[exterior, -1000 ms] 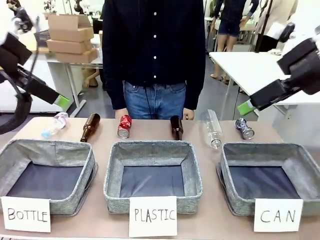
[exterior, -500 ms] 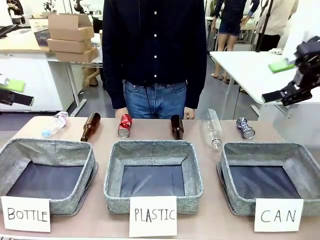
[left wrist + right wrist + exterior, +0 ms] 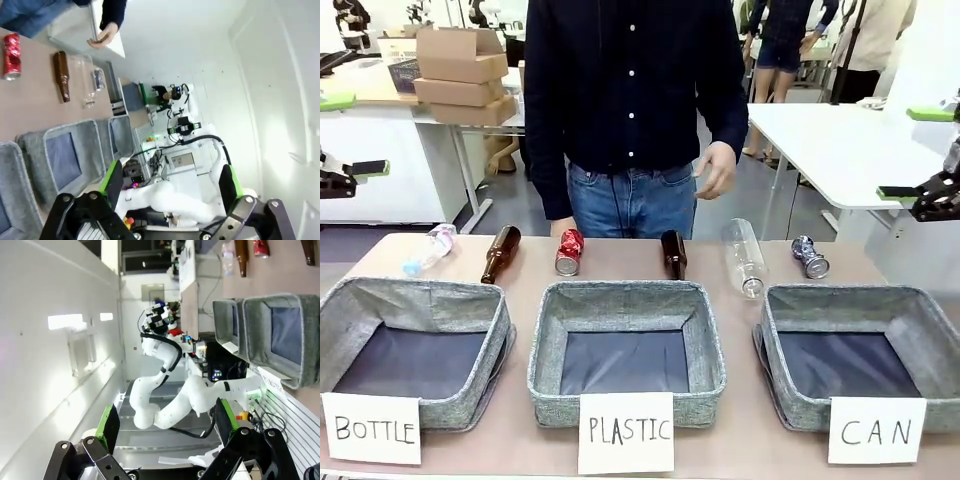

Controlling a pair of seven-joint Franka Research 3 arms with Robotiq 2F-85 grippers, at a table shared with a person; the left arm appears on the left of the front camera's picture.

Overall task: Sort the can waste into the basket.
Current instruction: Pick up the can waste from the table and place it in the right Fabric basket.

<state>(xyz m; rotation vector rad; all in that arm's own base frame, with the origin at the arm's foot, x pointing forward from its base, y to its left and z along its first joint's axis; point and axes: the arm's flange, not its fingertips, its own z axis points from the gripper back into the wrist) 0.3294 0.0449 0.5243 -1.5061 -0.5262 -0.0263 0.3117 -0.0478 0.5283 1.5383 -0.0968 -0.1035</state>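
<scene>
Left hand, right hand gape, raised clear of red can, blue can

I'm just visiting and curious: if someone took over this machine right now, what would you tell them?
Left gripper: open, holding nothing, up at the left edge.
Right gripper: open, holding nothing, up at the right edge.
Red can lies on the table behind the PLASTIC basket; blue can lies behind the CAN basket.
Done: nothing, neither can is in the CAN basket.
Left: both cans.
</scene>
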